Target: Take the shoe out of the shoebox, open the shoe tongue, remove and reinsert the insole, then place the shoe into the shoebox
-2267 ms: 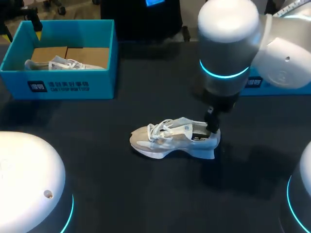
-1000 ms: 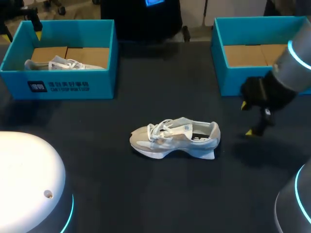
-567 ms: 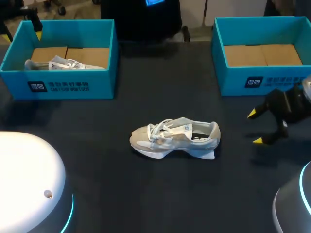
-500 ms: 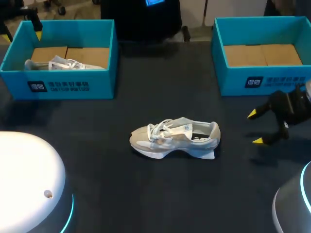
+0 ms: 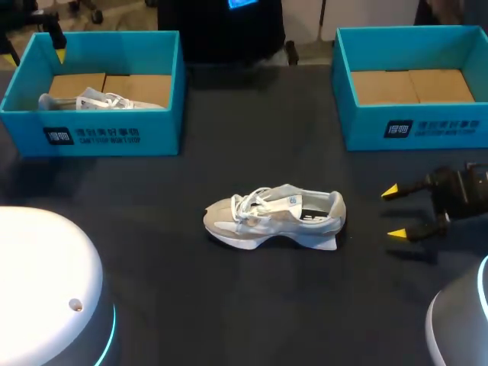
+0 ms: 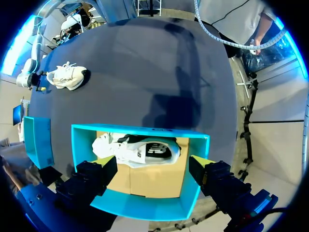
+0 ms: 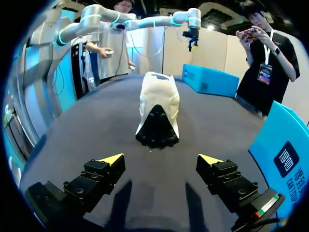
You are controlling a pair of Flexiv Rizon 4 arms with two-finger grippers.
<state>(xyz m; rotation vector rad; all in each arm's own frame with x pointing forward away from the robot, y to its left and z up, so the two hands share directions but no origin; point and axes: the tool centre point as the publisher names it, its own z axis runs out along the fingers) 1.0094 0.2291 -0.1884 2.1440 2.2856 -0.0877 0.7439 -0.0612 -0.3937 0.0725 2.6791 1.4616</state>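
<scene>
A pale grey and white shoe (image 5: 274, 217) lies on its sole in the middle of the black table (image 5: 252, 305), toe to the left. My right gripper (image 5: 393, 212) is open a short way to the right of its heel, touching nothing. In the right wrist view the shoe (image 7: 157, 111) stands heel-first ahead of the open right gripper (image 7: 164, 159). My left gripper (image 6: 154, 164) hangs open above the left blue shoebox (image 6: 198, 145), which holds a second white shoe (image 6: 137, 150).
The left shoebox (image 5: 164, 91) stands at the back left. A second blue shoebox (image 5: 358, 122) at the back right shows only its cardboard floor. Bare table lies in front of the shoe and between the two boxes.
My right arm has pulled away from the shoe's heel to the right. Its open gripper now sits low, with the fingers pointing at the shoe. The shoe and my left arm have not moved.
</scene>
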